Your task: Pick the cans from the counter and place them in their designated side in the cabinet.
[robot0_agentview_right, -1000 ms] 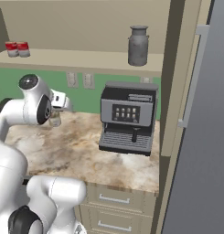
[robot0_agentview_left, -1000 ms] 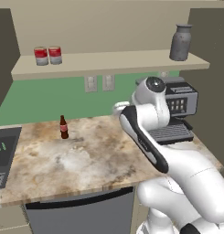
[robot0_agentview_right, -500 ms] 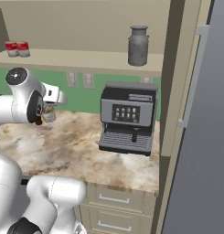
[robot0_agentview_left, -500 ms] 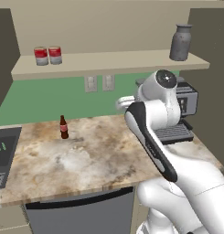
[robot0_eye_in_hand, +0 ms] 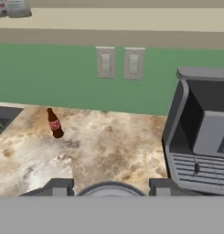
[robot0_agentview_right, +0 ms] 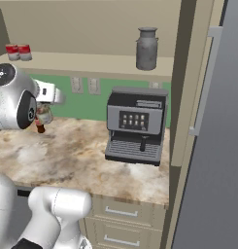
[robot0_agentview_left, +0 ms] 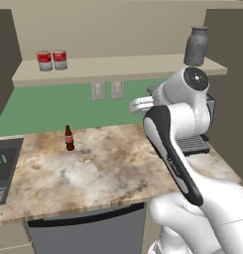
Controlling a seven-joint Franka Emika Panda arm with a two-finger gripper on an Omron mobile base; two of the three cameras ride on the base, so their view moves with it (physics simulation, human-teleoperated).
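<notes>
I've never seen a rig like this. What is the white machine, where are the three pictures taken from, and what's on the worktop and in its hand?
The white machine is a robot arm on a driving base, in a rendered kitchen. Two pictures come from cameras on the base, behind the arm to left and right; the third looks out from the hand. On the marbled counter stand a small brown bottle and a coffee machine. On the cabinet shelf sit two red-labelled cans at the left and a grey jug at the right. The gripper seems closed on a third can, its silver rim showing between the fingertips.
</notes>
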